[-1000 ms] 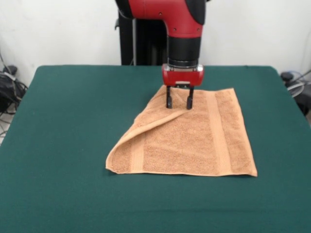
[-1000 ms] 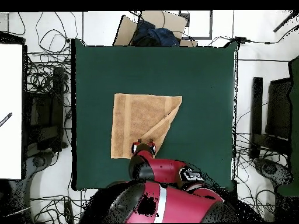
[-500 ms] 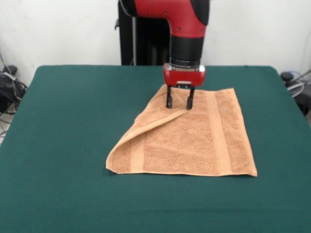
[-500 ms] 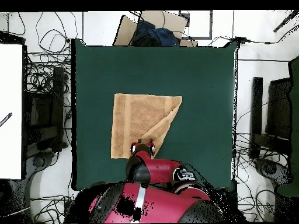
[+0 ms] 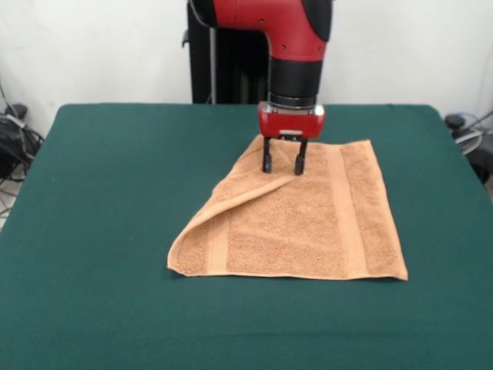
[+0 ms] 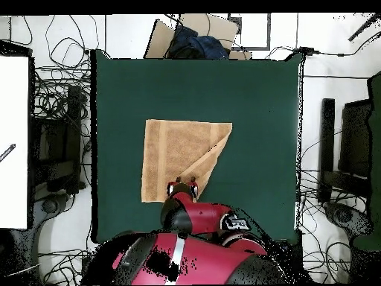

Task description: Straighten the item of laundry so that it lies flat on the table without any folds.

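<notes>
Terry towel (image 5: 300, 220): orange-tan, looped pile, lying a little right of the middle of the worktop in the front view
Worktop (image 5: 100, 231): dark green cloth-like top, much wider than the towel, bare on all sides of it
Near edge of towel: straight and flat against the worktop, its right-hand corner squared off
Woven bands: two smoother stripes run from the near edge toward the far one — one close to the right side, one close to the left side
Left side: not flat; the far-left corner is turned over onto the towel, so a long diagonal fold runs from the near-left corner up toward the middle of the far edge
Fold edge: rounded and slightly raised, with a thin shadow under it
Right side: lies flat, only faint ripples in the pile
Overhead view: the towel (image 6: 182, 160) shows as a rough square with one corner cut off by the same diagonal flap
Gripper (image 5: 283, 166): black fingers (image 5: 267, 156) pointing straight down, spread apart with clear space between them — holding nothing
Gripper position: at the far end of the fold; whether the tips touch the cloth I cannot tell
Arm (image 5: 293, 46): red and black, coming down from above to the gripper
</notes>
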You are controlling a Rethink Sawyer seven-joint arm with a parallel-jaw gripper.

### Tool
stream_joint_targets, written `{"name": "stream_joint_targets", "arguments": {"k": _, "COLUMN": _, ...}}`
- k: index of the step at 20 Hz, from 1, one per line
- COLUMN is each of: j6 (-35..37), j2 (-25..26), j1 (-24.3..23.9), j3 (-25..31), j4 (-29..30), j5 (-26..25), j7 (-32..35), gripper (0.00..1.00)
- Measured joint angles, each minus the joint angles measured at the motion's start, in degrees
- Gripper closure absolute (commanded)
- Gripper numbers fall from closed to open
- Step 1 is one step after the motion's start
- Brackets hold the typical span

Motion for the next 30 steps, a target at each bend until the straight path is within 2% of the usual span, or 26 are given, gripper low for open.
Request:
{"name": "stream_joint_targets", "arguments": {"k": 1, "j6": 0.00, "j2": 0.04, "j1": -0.70, "j3": 0.39, "j4": -0.07, "j5": -0.28, "j7": -0.01, "gripper": 1.00}}
{"name": "stream_joint_targets", "arguments": {"k": 20, "j6": -0.05, "j2": -0.15, "j1": -1.78, "j3": 0.76, "j4": 0.10, "j5": -0.29, "j7": -0.01, "gripper": 1.00}}
{"name": "stream_joint_targets", "arguments": {"k": 24, "j6": -0.04, "j2": -0.91, "j1": -3.64, "j3": 1.74, "j4": 0.98, "j5": -0.72, "j7": -0.01, "gripper": 1.00}}
{"name": "stream_joint_targets", "arguments": {"k": 30, "j6": 1.04, "j2": -4.83, "j1": -10.46, "j3": 4.36, "j4": 4.14, "j5": -2.92, "j7": -0.01, "gripper": 1.00}}
